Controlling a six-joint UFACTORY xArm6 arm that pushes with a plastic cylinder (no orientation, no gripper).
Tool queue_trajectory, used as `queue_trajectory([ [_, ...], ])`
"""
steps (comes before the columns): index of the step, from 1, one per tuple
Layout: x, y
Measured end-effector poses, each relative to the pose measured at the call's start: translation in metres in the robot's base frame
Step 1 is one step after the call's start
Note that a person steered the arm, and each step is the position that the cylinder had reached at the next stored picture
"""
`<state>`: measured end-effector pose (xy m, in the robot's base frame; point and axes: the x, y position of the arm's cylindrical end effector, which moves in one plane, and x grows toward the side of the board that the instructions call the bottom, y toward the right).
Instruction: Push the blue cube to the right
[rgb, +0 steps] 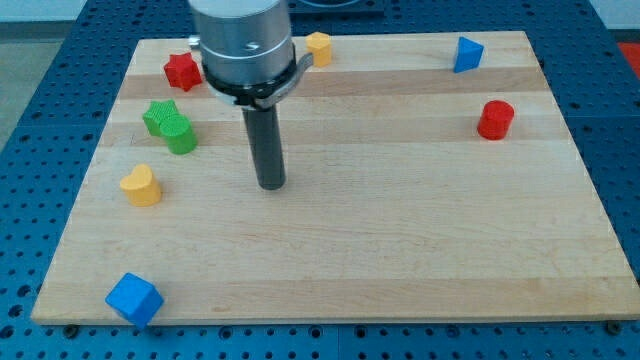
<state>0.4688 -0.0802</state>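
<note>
The blue cube (134, 298) sits at the view's bottom left corner of the wooden board (400, 250). My tip (271, 185) is the lower end of a dark rod hanging from the arm's silver wrist. It stands on the board left of centre, well above and to the right of the blue cube and apart from it. It touches no block.
A yellow heart-shaped block (142, 186) lies at the left. Two green blocks (169, 125) lie above it, touching. A red star-shaped block (182, 71) and a yellow block (319, 47) are near the top edge. A blue wedge (467, 54) and a red cylinder (495, 119) lie at the right.
</note>
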Motion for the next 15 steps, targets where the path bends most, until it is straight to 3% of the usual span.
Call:
queue_trajectory([
  [7,0.054,-0.141],
  [10,0.055,-0.187],
  [11,0.087,-0.213],
  [12,0.143,-0.224],
  [15,0.149,-0.187],
])
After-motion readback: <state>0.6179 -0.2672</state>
